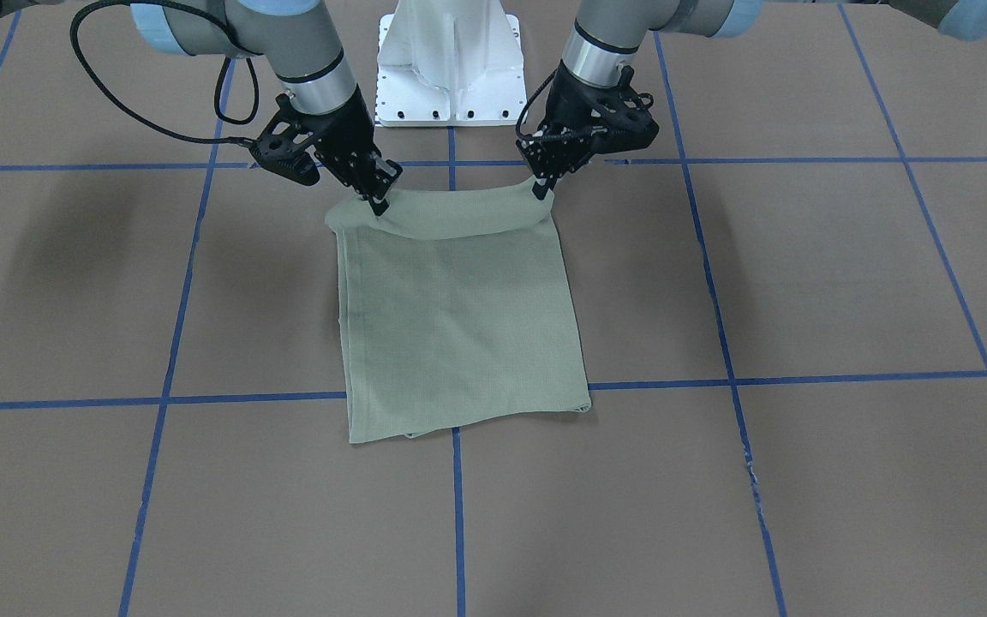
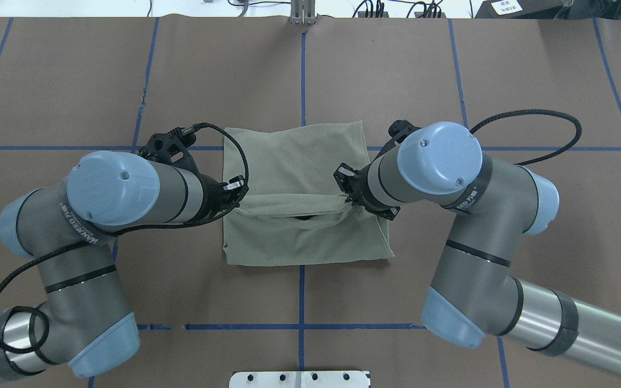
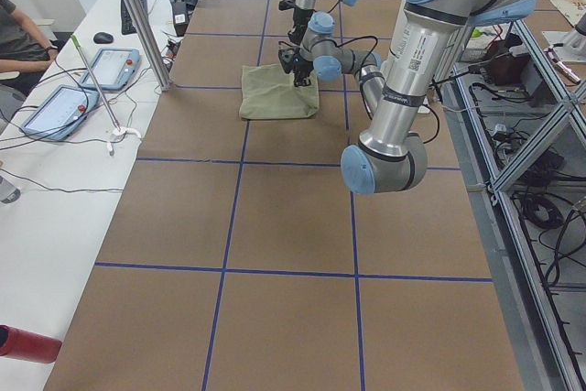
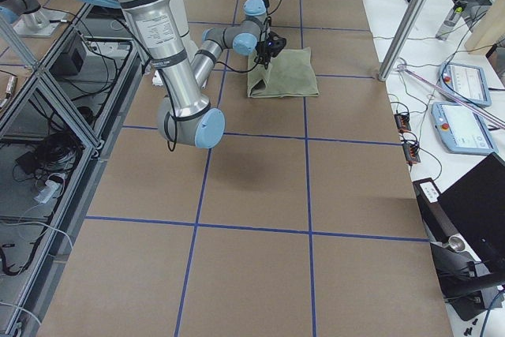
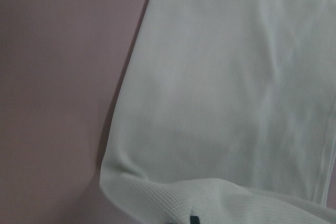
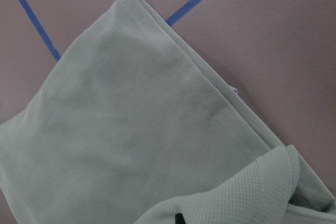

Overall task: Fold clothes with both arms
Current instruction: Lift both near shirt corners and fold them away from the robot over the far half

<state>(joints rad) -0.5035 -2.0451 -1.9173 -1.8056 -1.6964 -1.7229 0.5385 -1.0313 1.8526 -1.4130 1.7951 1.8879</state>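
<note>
Brown paper-covered table (image 1: pixel 802 283), blue tape (image 1: pixel 170 343) grid; white pedestal base (image 1: pixel 451 60) behind both grippers. Left gripper (image 1: pixel 542 187): fingers pinched together on one corner of the folded sage-green shirt (image 1: pixel 459 326); right gripper (image 1: pixel 378 202): likewise clamped on the opposite corner of the same edge. That edge spans between the two grippers, raised off the table, sagging slightly mid-span; rest of the shirt extends on both sides of it, toward the base and away from it. Wrist views: ribbed knit directly below each gripper.
</note>
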